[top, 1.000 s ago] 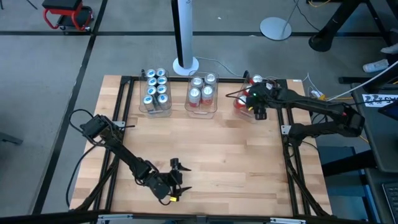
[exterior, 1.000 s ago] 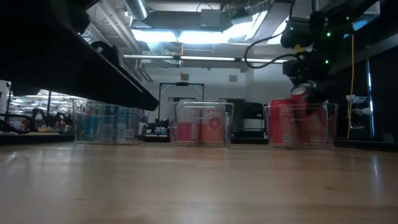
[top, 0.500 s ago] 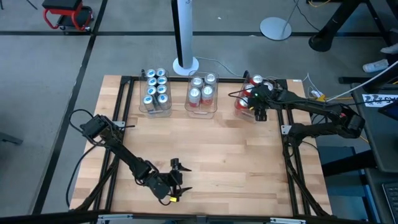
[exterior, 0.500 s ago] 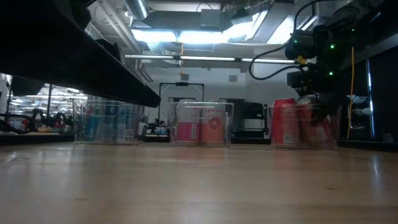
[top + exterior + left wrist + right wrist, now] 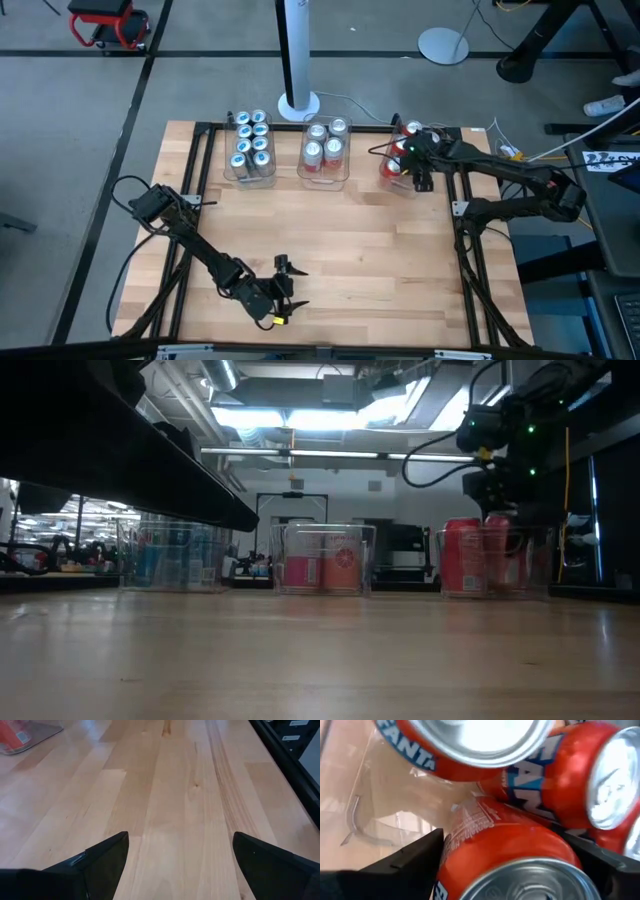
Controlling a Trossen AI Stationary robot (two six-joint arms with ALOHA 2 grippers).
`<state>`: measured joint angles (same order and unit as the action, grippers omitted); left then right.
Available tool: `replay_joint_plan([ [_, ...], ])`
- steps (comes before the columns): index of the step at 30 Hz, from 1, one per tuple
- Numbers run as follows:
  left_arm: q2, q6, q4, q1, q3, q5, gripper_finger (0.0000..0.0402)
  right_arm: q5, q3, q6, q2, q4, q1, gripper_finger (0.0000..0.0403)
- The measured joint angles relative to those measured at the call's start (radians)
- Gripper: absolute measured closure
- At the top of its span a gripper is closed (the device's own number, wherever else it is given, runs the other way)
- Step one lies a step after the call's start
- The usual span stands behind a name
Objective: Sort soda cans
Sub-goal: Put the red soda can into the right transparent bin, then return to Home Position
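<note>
My right gripper (image 5: 421, 180) hangs spread wide and empty over the red Fanta can (image 5: 515, 855) standing upright between its fingers in the tub (image 5: 386, 176) at the table's one o'clock corner.

The right gripper (image 5: 419, 172) hides part of the red cans (image 5: 400, 160) from above (their labels too small to read there).
</note>
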<state>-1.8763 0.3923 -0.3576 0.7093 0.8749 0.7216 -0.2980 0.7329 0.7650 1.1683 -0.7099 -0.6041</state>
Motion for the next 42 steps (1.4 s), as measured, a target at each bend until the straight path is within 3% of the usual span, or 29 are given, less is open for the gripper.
replay_joint_plan([
  [7, 0.000, 0.000, 0.000, 0.000, 0.000, 0.000, 0.0057, -0.052, 0.062, -0.043, -0.001, -0.134, 0.000, 0.0061],
  [12, 0.000, 0.001, 0.001, 0.000, 0.000, 0.000, 0.0057, -0.015, 0.044, -0.051, -0.001, -0.135, 0.001, 0.0061],
  [20, 0.000, 0.002, 0.000, 0.000, 0.000, 0.000, 0.0057, -0.058, 0.040, -0.021, -0.002, -0.126, 0.001, 0.0061],
  [25, 0.000, 0.001, 0.000, 0.000, 0.000, 0.000, 0.0057, -0.108, 0.111, -0.008, -0.013, -0.159, 0.001, 0.0061],
  [30, 0.000, 0.001, -0.001, 0.000, 0.000, 0.000, 0.0057, -0.049, 0.185, -0.008, -0.014, -0.215, 0.002, 0.0061],
  [36, 0.003, 0.001, 0.000, 0.000, 0.000, 0.018, 0.0057, 0.000, 0.334, -0.025, -0.013, -0.398, 0.016, 0.0061],
  [40, 0.044, -0.061, -0.004, 0.000, -0.001, 0.035, 0.0057, 0.033, 0.407, -0.042, -0.044, -0.404, 0.124, 0.0061],
  [42, 0.080, -0.112, 0.004, -0.004, -0.001, 0.036, 0.0057, 0.113, 0.408, -0.008, -0.068, -0.334, 0.204, 0.0061],
])
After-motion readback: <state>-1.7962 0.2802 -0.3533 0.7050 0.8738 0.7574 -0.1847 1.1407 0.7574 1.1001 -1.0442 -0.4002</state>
